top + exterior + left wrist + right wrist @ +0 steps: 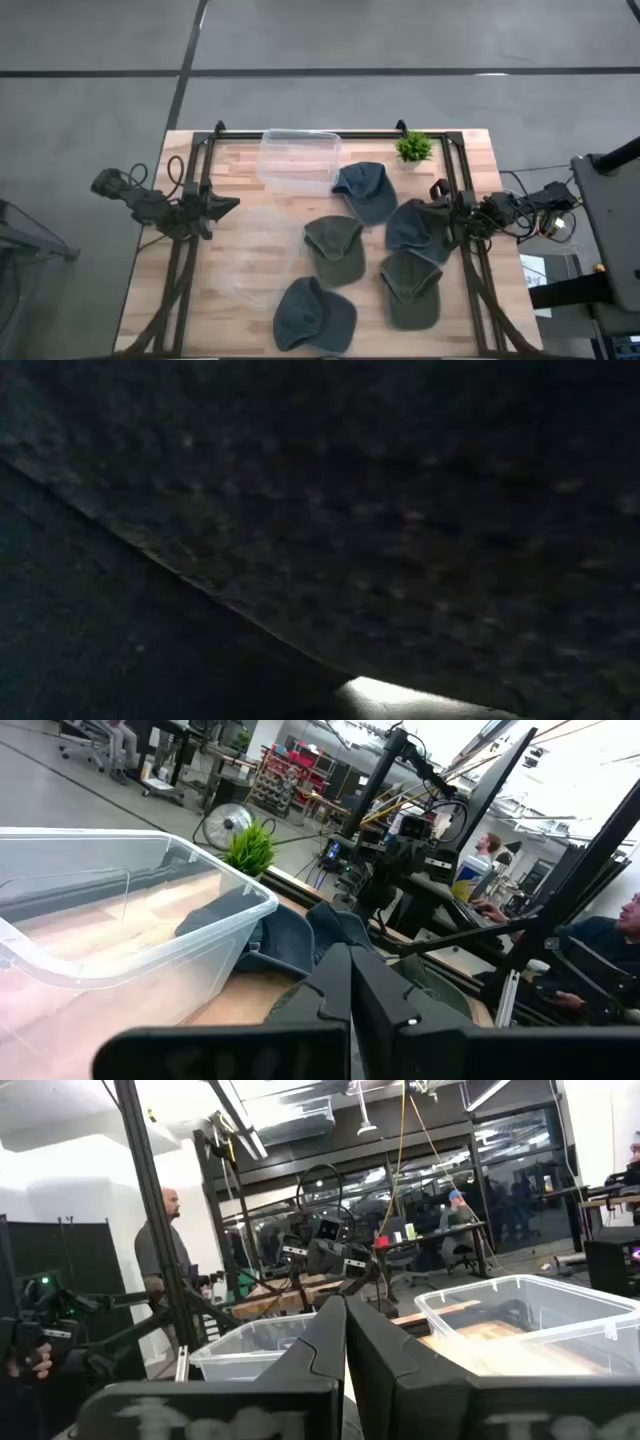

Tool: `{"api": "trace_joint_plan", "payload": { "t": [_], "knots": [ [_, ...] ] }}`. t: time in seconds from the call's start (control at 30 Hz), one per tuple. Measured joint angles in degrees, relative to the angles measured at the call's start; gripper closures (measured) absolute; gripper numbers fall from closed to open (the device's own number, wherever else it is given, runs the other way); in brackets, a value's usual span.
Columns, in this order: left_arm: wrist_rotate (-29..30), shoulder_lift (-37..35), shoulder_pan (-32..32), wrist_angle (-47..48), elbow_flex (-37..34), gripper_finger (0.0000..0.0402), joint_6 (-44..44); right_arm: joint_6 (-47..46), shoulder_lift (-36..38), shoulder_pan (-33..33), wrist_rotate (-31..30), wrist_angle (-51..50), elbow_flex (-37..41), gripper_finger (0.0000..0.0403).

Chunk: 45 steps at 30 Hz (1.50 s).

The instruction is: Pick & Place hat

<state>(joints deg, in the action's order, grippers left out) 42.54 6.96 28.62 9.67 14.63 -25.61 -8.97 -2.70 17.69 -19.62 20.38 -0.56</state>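
Observation:
Several caps lie flat on the wooden table in the high view: a blue one (365, 190), a green one (335, 248), a grey-blue one (415, 228), a second green one (410, 288) and a blue one at the near edge (315, 315). My left gripper (228, 207) (350, 960) is shut and waits at the table's left side, pointing right toward the caps. My right gripper (438, 205) (345, 1308) is shut at the right side, just beside the grey-blue cap. The blue cap (290, 935) also shows in the left wrist view.
A clear plastic bin (298, 160) (120, 920) stands at the far middle, and a second clear bin (255, 265) lies near the left. A small green plant (413, 147) sits at the far right. Dark cloth (350, 510) fills the low view. People stand beyond the table.

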Motion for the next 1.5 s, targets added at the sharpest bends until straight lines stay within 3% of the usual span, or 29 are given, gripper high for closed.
{"api": "trace_joint_plan", "payload": {
  "t": [0.4, 0.5, 0.6, 0.83, 1.03, 1.2, 1.37, 1.5],
  "knots": [
    [0.00, -0.02, 0.00, 0.02, 0.00, 0.0399, -0.04, 1.45, 0.00, 0.02, -0.04, -0.24, -0.16, 0.0394],
    [0.00, -0.02, 0.00, 0.02, 0.00, 0.0399, -0.07, 3.17, -0.85, 0.02, -0.36, -3.65, -3.93, 0.0394],
    [0.00, -0.02, 0.00, 0.02, 0.00, 0.0399, -0.11, 2.99, -3.46, 0.02, -1.40, -16.81, -13.52, 0.0394],
    [0.00, -0.02, 0.04, 0.02, 0.00, 0.0399, -0.17, -11.26, -20.54, 0.03, -2.47, -64.73, -40.47, 0.0394],
    [0.00, -0.02, 0.02, 0.02, 0.00, 0.0399, -0.15, -16.04, -36.54, 0.02, -2.47, -89.32, -59.99, 0.0394],
    [0.00, -0.02, 0.02, 0.00, 0.00, 0.0399, -0.15, -28.80, -46.95, 0.02, -2.38, -109.65, -72.44, 0.0394],
    [0.00, -0.02, 0.02, 0.00, 0.02, 0.0399, -0.13, -30.45, -50.18, 0.02, 2.33, -109.86, -74.60, 0.0394],
    [0.00, -0.09, 0.00, -0.17, 0.02, 0.0399, -0.13, -33.97, -49.00, -0.13, 4.92, -110.37, -71.43, 0.0394]
  ]
}}
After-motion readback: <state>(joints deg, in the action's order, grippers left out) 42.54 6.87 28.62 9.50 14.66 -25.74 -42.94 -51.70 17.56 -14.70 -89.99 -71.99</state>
